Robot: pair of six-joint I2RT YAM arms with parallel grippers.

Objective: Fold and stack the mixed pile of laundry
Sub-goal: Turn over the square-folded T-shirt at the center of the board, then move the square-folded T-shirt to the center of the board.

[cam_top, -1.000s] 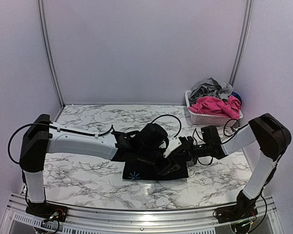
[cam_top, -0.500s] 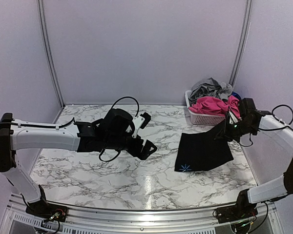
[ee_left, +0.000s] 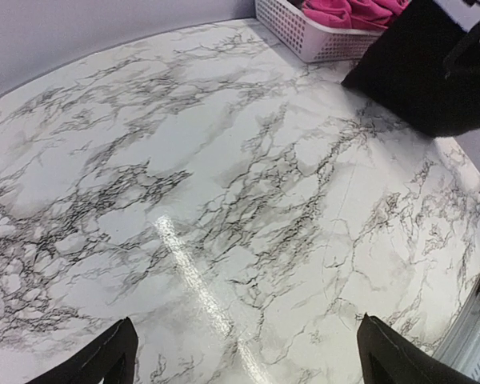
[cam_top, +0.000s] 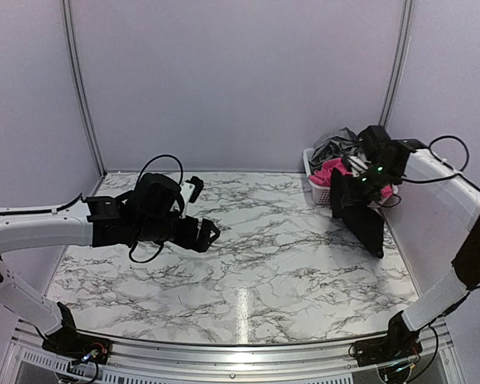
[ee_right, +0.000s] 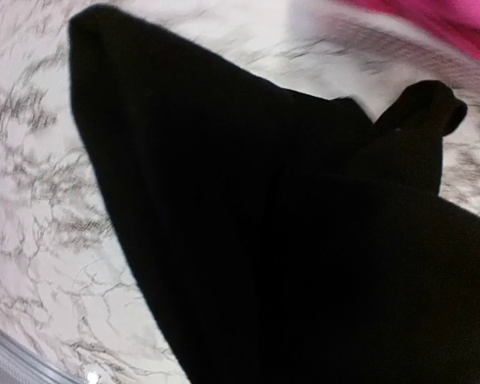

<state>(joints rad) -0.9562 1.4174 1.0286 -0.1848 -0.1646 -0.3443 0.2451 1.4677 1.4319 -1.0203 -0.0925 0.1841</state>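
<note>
Right gripper (cam_top: 360, 182) is clamped tight on the folded black cloth (cam_top: 364, 218), holding it by the top edge so it hangs off the marble table (cam_top: 248, 272), lower corner just about brushing the surface. It's up at the right side, right in front of the white basket (cam_top: 342, 196). My read is that it's only repositioning the cloth, with the fold still unfinished. The right wrist view is mostly black fabric, so the fingers themselves are hidden.

The pink piece (cam_top: 336, 170) and the grey trousers (cam_top: 340, 144) sit heaped in the basket, waiting.

Left gripper (cam_top: 206, 234) hovers over the left of the table, jaws spread wide, nothing between them (bare marble in its wrist view).

Compared with a second ago it's a big change. Both arms were huddled mid-table over the cloth lying flat. Now the left arm has let go and swung well away, and the cloth has travelled right and come up off the table.
</note>
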